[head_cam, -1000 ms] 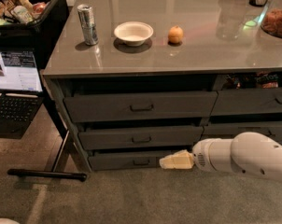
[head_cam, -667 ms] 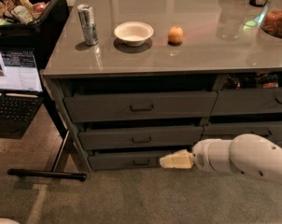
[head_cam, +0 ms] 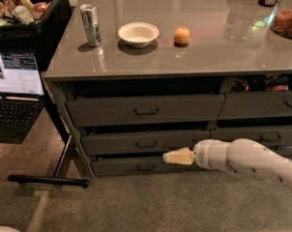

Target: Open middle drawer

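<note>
Sitting second in the stack: the middle drawer (head_cam: 136,142), a wide dark grey drawer with a flat front and a small centred loop handle, lies in the left column under the worktop. It is between the taller top drawer (head_cam: 146,110) and the bottom drawer (head_cam: 136,166).
Drawer front: a dark gap runs along its upper edge; how far out it stands I cannot tell.
End effector: the cream tapered end effector (head_cam: 172,157) points left, just below the middle drawer's lower edge and to the right of its handle. Whether it is open or closed cannot be told.
Arm: the white rounded arm (head_cam: 247,161) comes in from the right edge.
Right column: narrower dark grey drawers (head_cam: 259,105).
Worktop: the glossy grey worktop (head_cam: 194,57) carries a silver drink can (head_cam: 92,25), a white round bowl (head_cam: 138,33) and a small orange fruit (head_cam: 182,35), in a row from left to right.
Left side: an open laptop (head_cam: 15,79) with a lit screen.
</note>
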Controlling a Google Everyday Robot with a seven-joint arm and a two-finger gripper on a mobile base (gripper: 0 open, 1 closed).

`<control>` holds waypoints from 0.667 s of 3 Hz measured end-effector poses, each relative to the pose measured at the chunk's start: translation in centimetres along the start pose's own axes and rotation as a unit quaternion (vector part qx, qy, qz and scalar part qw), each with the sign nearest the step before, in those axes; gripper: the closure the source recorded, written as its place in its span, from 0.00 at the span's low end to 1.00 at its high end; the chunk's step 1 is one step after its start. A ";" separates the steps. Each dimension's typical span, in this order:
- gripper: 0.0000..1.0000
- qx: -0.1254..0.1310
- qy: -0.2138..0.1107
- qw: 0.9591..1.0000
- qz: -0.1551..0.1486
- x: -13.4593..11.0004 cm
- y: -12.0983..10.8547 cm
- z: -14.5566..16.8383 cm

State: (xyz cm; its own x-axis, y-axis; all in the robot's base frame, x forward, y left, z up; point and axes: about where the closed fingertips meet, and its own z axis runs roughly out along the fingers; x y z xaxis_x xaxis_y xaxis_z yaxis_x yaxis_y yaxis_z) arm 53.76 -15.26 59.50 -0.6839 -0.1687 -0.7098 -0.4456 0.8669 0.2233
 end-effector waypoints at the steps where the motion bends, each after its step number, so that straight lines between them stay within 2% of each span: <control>1: 0.18 -0.001 -0.009 1.000 0.013 0.3 -2.3 4.3; 2: 0.42 -0.006 -0.040 0.999 0.017 0.3 -4.4 7.7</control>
State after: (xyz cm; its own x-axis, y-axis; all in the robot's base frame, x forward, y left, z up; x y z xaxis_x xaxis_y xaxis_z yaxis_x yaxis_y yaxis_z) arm 60.02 -15.54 53.14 -0.6510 -0.1005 -0.7524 -0.4299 0.8657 0.2563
